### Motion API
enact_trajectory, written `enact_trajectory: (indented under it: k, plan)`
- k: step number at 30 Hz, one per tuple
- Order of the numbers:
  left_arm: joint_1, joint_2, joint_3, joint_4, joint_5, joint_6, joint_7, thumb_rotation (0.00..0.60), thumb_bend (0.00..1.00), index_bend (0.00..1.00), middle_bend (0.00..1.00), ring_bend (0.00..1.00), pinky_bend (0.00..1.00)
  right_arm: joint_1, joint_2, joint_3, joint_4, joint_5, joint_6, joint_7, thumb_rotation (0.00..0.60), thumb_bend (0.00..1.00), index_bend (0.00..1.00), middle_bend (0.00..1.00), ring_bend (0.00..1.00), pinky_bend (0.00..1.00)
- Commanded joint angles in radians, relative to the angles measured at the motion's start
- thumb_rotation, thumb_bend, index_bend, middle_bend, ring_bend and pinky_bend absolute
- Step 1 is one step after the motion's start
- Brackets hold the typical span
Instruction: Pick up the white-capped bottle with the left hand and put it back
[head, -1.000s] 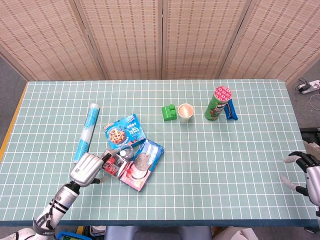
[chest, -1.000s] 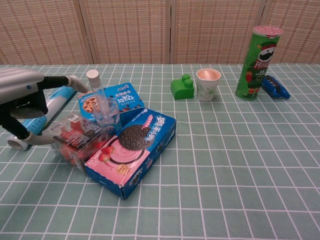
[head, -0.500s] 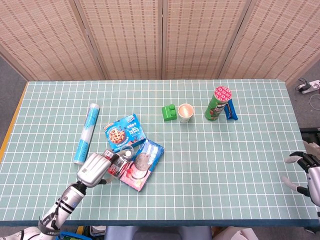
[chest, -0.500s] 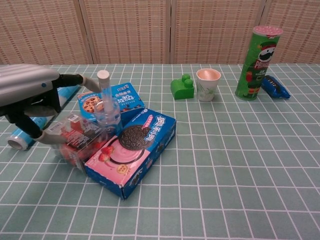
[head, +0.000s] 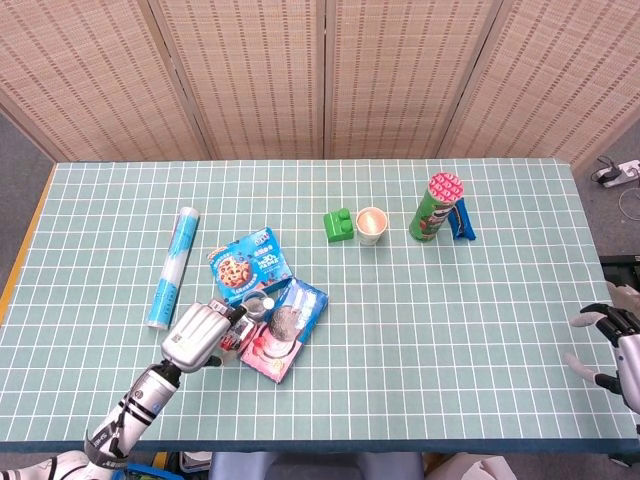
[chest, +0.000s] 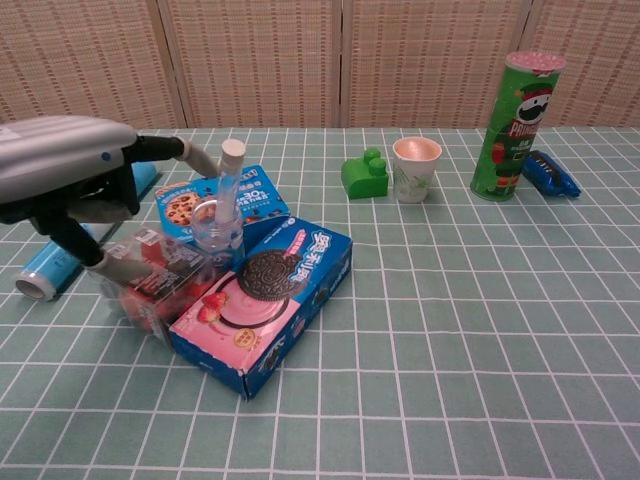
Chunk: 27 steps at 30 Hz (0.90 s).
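white-capped bottle upright among snack boxes | clear plastic, likely light, slick, tippy – best gripped mid-body | left hand fingers spread beside it, grip unclear | right hand open, idle

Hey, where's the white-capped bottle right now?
In the chest view the bottle stands left of centre, between the cookie box behind and the Oreo box in front, by the left robot hand.

head: high, looking down — chest: low, close | shared: table
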Motion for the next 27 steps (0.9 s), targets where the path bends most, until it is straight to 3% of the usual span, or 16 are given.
enact_trajectory:
  k: [1,8,17,27]
  plan:
    - [0.0,-0.011,-0.01,0.013,-0.019,0.008,-0.024,0.6,0.19,0.19,1.0,0.84,1.0,0.0,0.001,0.0,0.001,0.0,0.0,0.003,0.6,0.1,0.44,0.37,0.35,0.58]
    - [-0.013,-0.039,-0.042,0.05,-0.07,-0.002,-0.145,0.6,0.19,0.21,1.0,0.86,1.0,0.002,0.001,0.001,0.002,0.002,-0.006,0.004,0.6,0.1,0.44,0.37,0.35,0.58]
    - [-0.034,-0.083,-0.096,0.108,-0.125,-0.038,-0.389,0.6,0.19,0.35,1.0,0.91,1.0,0.006,0.0,0.003,0.002,0.009,-0.016,0.0,0.6,0.1,0.44,0.37,0.34,0.58]
    - [-0.066,-0.116,-0.127,0.14,-0.196,-0.09,-0.507,0.6,0.19,0.39,1.0,0.93,1.0,0.01,-0.001,0.004,0.002,0.013,-0.025,-0.001,0.6,0.1,0.44,0.37,0.35,0.58]
